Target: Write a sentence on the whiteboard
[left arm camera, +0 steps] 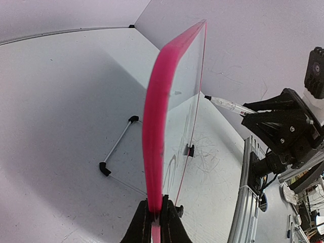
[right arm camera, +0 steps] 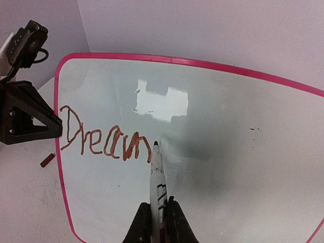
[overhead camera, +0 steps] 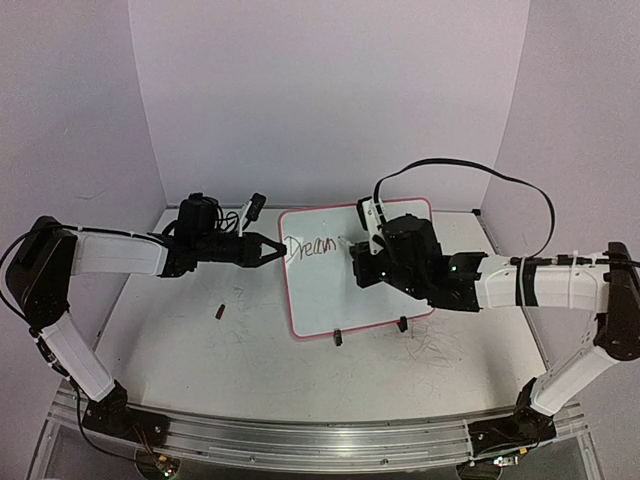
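The whiteboard (overhead camera: pixel 340 275), pink-framed, stands tilted on black clip feet at mid-table. My left gripper (overhead camera: pixel 272 250) is shut on its left edge; in the left wrist view the pink frame (left arm camera: pixel 157 121) runs up from between my jaws (left arm camera: pixel 157 223). My right gripper (right arm camera: pixel 158 217) is shut on a white marker (right arm camera: pixel 158 177), its black tip just right of the writing. The sentence (right arm camera: pixel 104 139) reads "Dream" in brownish strokes near the board's upper left, and it also shows in the top view (overhead camera: pixel 308 247).
A small red marker cap (overhead camera: pixel 219 311) lies on the table left of the board. The board's wire stand (left arm camera: pixel 117 147) sits behind it. Grey scribbles mark the tabletop (overhead camera: pixel 440 345) near the right arm. Walls close in the back and sides.
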`<act>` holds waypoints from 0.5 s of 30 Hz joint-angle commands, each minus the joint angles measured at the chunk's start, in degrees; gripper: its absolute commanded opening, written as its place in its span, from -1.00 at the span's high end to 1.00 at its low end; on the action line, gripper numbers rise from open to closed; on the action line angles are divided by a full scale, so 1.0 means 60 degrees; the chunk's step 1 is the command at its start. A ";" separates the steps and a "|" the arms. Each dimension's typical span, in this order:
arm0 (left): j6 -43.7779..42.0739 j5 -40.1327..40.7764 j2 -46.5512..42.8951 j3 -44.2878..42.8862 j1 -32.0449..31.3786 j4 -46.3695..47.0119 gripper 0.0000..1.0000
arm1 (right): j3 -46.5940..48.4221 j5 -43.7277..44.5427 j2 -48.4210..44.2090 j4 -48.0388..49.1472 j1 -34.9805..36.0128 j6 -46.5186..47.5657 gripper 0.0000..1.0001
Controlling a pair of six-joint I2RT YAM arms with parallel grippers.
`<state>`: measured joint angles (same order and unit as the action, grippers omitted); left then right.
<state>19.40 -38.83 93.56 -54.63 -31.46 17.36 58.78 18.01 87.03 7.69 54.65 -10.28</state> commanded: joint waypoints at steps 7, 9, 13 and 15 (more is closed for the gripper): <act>-0.0313 0.0090 -0.0292 -0.0158 -0.0072 -0.0096 1.00 | 0.0643 0.0118 0.0364 0.0374 -0.0121 0.0003 1.00; -0.0314 0.0097 -0.0303 -0.0146 -0.0073 -0.0089 1.00 | 0.0673 0.0179 0.0377 0.0374 -0.0140 0.0000 1.00; -0.0317 0.0092 -0.0315 -0.0159 -0.0074 -0.0098 1.00 | 0.0715 0.0208 0.0393 0.0362 -0.0185 -0.0029 1.00; -0.0318 0.0085 -0.0318 -0.0157 -0.0074 -0.0110 1.00 | 0.0735 0.0214 0.0433 0.0320 -0.0229 -0.0057 1.00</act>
<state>19.33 -38.83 93.56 -54.63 -31.48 17.34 60.49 18.20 88.99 7.95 53.86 -10.33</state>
